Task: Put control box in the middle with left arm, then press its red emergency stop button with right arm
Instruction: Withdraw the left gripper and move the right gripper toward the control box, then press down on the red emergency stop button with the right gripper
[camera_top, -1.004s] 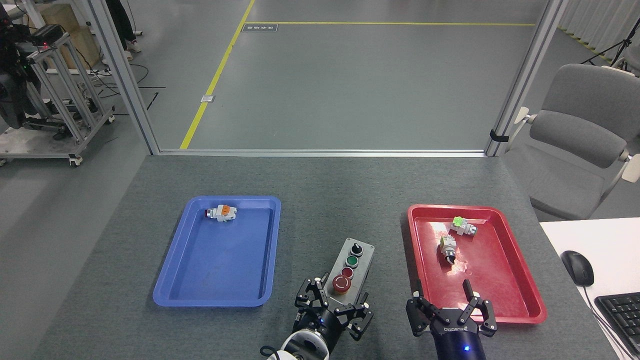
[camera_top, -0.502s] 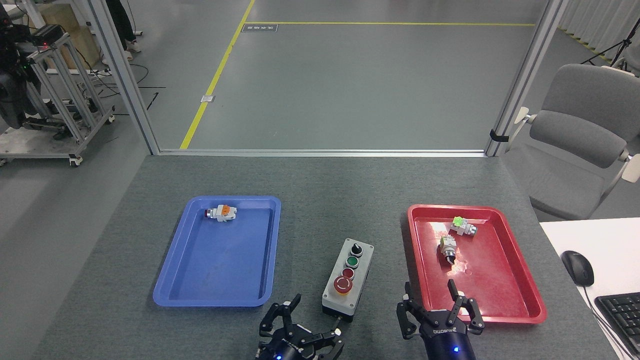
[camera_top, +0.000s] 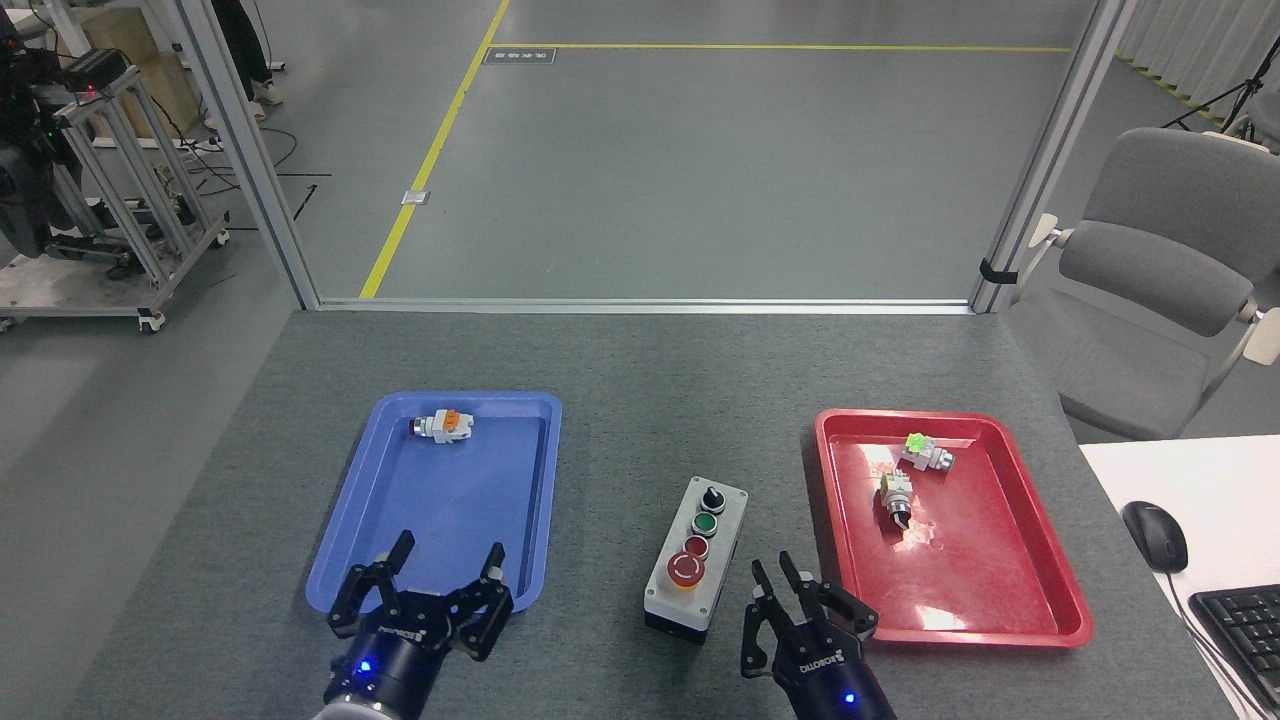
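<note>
The control box (camera_top: 697, 555) lies on the grey table between the two trays, its light grey faceplate up, carrying a black knob, a green button, a small red button and the large red emergency stop button (camera_top: 686, 569) nearest me. My left gripper (camera_top: 425, 590) stands open over the near edge of the blue tray, well left of the box, holding nothing. Just right of the box's near end is my right gripper (camera_top: 800, 600), its black fingers (camera_top: 762, 585) nearly closed and apart from the box.
A blue tray (camera_top: 340, 560) at left holds one small orange-capped switch part (camera_top: 444, 426). At right a red tray (camera_top: 1050, 560) holds two small switch parts (camera_top: 912, 470). A mouse (camera_top: 1155, 535) and keyboard sit on a white desk at far right.
My left gripper drew away from the control box, left to the blue tray's near edge. The right gripper shifted left toward the box. The box stays put.
</note>
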